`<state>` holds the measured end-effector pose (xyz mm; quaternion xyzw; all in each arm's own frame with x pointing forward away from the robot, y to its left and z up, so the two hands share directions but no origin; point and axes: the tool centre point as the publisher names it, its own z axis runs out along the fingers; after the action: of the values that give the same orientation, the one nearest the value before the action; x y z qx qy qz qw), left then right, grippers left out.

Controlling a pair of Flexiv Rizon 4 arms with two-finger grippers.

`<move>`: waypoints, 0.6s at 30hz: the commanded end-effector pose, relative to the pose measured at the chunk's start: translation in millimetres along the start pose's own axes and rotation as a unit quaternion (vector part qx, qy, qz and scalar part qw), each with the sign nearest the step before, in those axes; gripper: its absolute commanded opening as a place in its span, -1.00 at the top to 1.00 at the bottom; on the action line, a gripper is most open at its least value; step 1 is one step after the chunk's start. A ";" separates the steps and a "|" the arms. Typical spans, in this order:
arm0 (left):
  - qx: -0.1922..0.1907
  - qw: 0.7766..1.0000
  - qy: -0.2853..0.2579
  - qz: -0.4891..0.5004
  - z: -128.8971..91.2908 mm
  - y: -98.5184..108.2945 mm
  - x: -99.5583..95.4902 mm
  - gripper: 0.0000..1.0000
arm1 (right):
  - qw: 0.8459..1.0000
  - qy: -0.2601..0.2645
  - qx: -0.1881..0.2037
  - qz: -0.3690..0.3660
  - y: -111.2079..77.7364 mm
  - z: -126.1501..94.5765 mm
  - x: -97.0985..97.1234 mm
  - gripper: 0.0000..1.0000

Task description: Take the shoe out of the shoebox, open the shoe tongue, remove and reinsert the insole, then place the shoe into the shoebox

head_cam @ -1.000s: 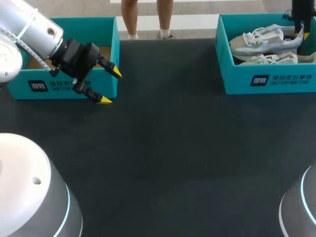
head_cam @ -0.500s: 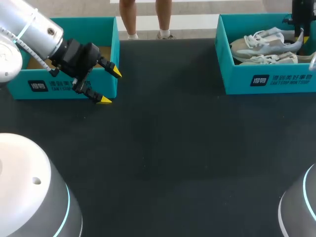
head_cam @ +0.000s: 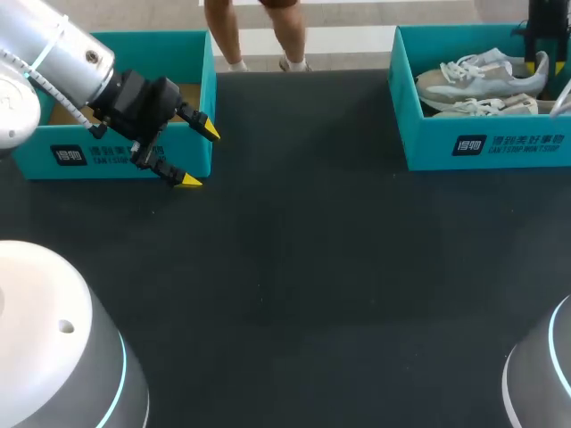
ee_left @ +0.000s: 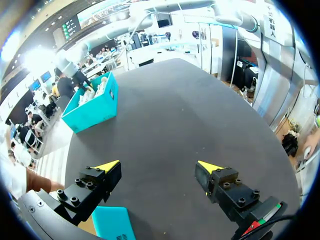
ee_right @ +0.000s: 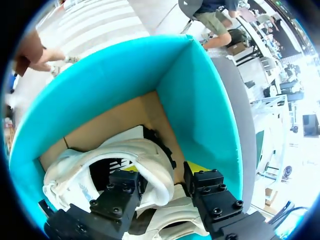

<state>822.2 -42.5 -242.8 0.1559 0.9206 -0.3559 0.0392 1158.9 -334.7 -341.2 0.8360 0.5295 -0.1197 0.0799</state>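
Your right gripper (ee_right: 164, 168) is down inside the shoebox (head_cam: 486, 147) at the tabletop's (head_cam: 303, 267) far-right corner, straddling the heel collar of the upper shoe (head_cam: 473, 73). It is opening, not clamping, so do not treat the shoe as held. The shoe lies on its side across the box, resting on a second shoe (head_cam: 486, 107) beneath it. If you lift on a thin bite of soft collar, the toe will likely sag and the heel may slip free. The laces could also catch on the lower shoe and drag it up. A lift that leans toward the near wall may hook the light box and tug it along. Your left gripper (head_cam: 200, 156) hangs wide open and holding nothing, just beside the other teal box (head_cam: 36, 160) at the far-left corner. That is well apart from the shoe, so it cannot steady anything yet.
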 end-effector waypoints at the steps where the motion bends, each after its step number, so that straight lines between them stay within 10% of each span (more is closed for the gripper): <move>1: -0.001 1.000 0.000 0.000 0.0 0.3 0.2 -1.00 | 1.000 0.006 0.004 0.005 -0.4 -18.5 -8.2 0.00; 18: -0.001 1.000 0.000 0.000 0.0 0.3 0.2 -1.00 | 0.997 0.071 -0.034 -0.022 -61.4 -130.3 -11.4 -0.49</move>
<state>822.2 -42.5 -242.8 0.1559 0.9206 -0.3559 0.0392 1154.7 -300.3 -245.9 0.8310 0.5501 -0.0755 0.0323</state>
